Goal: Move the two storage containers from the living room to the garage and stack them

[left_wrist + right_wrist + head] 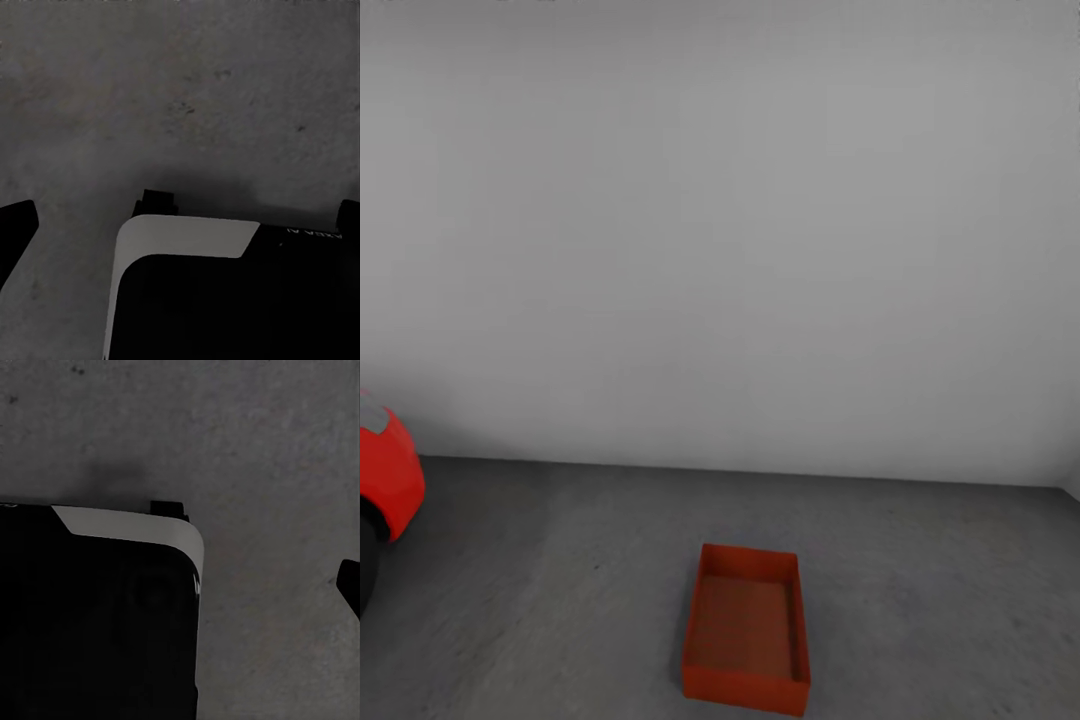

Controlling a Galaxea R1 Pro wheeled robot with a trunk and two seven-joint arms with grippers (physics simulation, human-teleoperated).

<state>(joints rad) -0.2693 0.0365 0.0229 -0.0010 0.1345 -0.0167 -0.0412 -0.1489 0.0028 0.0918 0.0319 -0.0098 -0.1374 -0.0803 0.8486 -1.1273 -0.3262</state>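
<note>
Concrete floor [920, 590] of the garage is seen carrying one orange storage container [747, 628], set flat near the white wall [740, 230], apparently as the stack's base. Beside it, a red car [388, 480] is parked. Both grippers appear open and empty.
</note>
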